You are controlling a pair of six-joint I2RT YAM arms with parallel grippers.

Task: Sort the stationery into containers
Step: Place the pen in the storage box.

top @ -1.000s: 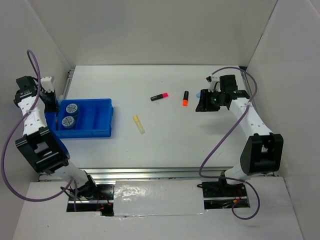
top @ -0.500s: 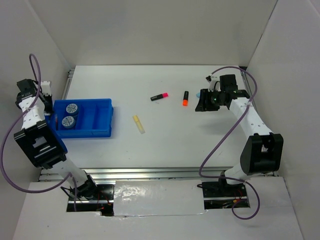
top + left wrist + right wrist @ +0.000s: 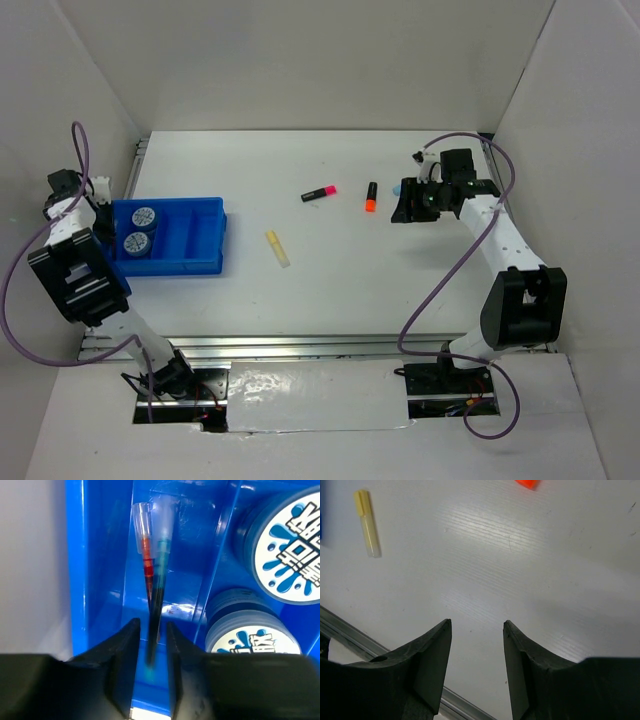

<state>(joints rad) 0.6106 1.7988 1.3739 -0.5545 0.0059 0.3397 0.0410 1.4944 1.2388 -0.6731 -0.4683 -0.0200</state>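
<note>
The bright blue tray (image 3: 205, 235) sits at the table's left, with two blue-white rolls (image 3: 144, 215) in one compartment. My left gripper (image 3: 152, 645) hangs over the tray's leftmost compartment (image 3: 75, 555), jaws slightly open. A dark pen (image 3: 159, 590) stands between them with a gap on each side, its lower end blurred. A red pen (image 3: 147, 560) lies beside it. On the table lie the pink marker (image 3: 319, 192), the orange-black marker (image 3: 371, 196) and the pale yellow marker (image 3: 278, 249). My right gripper (image 3: 405, 205) is open and empty over bare table, beside a light blue marker (image 3: 399, 187).
White walls enclose the table on the left, back and right. A metal rail (image 3: 350, 635) runs along the near edge. The tray's right compartments hold nothing visible. The yellow marker (image 3: 366, 523) and an orange tip (image 3: 527, 483) show in the right wrist view.
My left arm has shifted at the tray's left end and its jaws have parted from the dark pen. The right arm has not moved.
</note>
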